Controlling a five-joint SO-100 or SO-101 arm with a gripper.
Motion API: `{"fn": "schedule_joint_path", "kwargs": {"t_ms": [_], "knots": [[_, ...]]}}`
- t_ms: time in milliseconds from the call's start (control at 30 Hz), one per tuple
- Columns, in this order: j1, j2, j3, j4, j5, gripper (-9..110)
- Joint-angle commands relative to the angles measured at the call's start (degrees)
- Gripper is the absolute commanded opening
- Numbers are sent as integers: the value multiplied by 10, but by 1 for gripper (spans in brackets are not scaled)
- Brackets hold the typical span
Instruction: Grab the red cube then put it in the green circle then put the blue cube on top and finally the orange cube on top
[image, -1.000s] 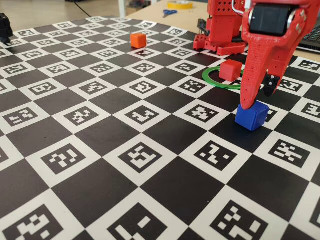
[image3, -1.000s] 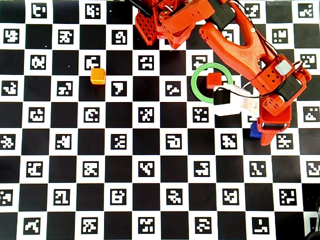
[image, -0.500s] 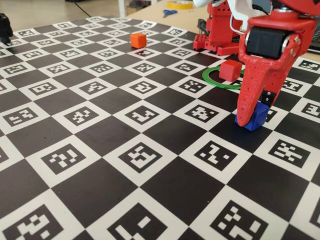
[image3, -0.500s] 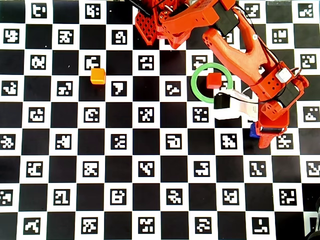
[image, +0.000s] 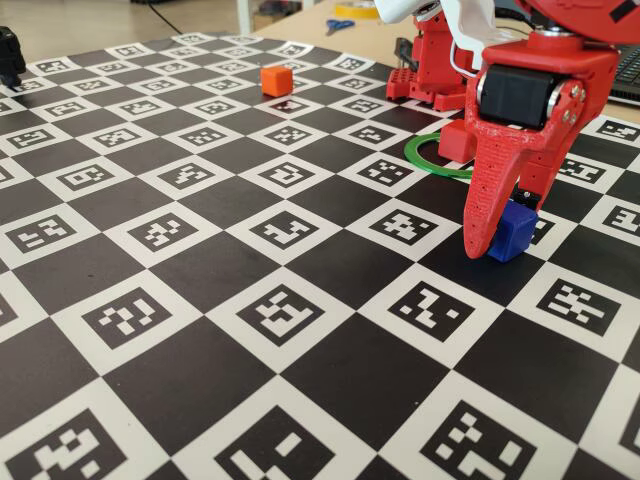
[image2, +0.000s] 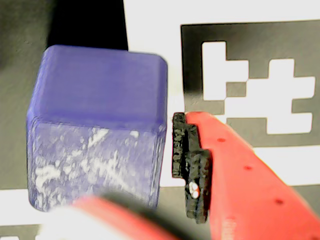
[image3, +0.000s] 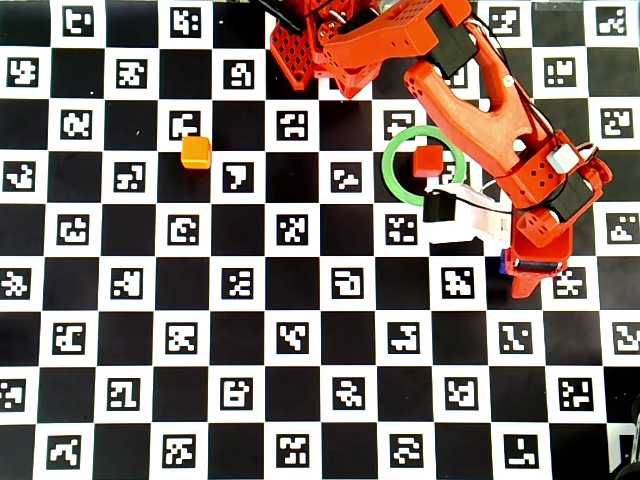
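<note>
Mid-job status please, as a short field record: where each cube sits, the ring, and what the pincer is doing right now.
red cube: inside the green circle, on the board
blue cube: on the board, outside the circle, between the pincer's fingers
orange cube: alone, far left of the circle in the overhead view
pincer: lowered around the blue cube; wrist view shows a slight gap at one pad, so not clamped
stack: only red placed

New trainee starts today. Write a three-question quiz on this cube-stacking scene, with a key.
1. True or false: the red cube lies inside the green circle.
2. Which cube do the gripper fingers straddle? A orange, B blue, C red.
3. Fill in: in the overhead view, the orange cube sits far to the ___ of the green circle.

Key: 1 true. 2 B, the blue cube. 3 left.
</note>
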Motion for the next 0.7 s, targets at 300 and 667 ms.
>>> {"fn": "schedule_joint_path", "kwargs": {"t_ms": [300, 667], "knots": [[10, 12, -16, -10, 11, 11], [14, 22, -28, 28, -4, 5]]}}
